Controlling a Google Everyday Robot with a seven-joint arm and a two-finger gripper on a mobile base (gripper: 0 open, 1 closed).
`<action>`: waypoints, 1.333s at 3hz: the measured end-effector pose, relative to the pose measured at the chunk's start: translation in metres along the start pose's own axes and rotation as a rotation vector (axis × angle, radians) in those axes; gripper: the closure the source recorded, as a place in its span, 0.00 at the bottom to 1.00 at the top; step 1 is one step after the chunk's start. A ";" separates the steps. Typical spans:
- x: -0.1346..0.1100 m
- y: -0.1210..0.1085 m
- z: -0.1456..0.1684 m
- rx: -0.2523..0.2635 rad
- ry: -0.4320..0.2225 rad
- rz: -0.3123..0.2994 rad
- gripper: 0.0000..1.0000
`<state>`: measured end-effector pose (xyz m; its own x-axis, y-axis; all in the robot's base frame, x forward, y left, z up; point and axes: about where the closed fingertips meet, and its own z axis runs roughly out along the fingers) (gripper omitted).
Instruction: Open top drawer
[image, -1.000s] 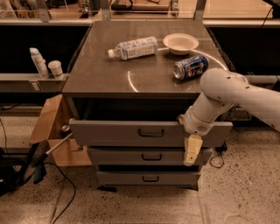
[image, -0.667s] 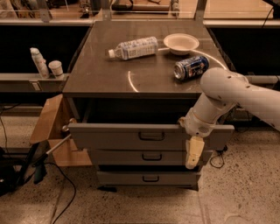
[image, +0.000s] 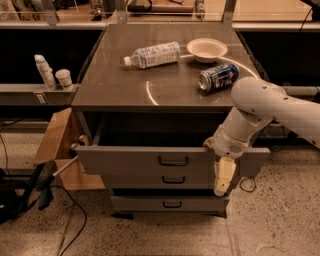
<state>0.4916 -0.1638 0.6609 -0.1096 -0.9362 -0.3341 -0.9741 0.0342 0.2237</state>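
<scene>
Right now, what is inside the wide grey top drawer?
The wide grey metal top drawer stands pulled out; only dark shadow shows inside. Its own front hides the bottom. The cream end effector hangs at its right end.

The top drawer (image: 135, 161) juts out under the worktop (image: 120, 90), above two lower drawers (image: 145, 181). The tool (image: 223, 181) hangs before its right end. On the worktop, a water bottle (image: 152, 54) lies left of a bowl (image: 207, 49); a can (image: 218, 77) lies before the bowl.

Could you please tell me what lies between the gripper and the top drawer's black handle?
Only the bare grey front of the top drawer: in the camera view, nothing sits between its handle and the gripper, which hangs before that front.
</scene>
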 end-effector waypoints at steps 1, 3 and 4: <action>0.001 0.018 -0.002 -0.049 -0.006 0.016 0.00; -0.002 0.015 -0.003 -0.011 -0.002 -0.012 0.00; -0.004 -0.003 0.004 -0.034 0.018 -0.039 0.00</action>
<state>0.4937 -0.1583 0.6578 -0.0673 -0.9428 -0.3266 -0.9703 -0.0144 0.2415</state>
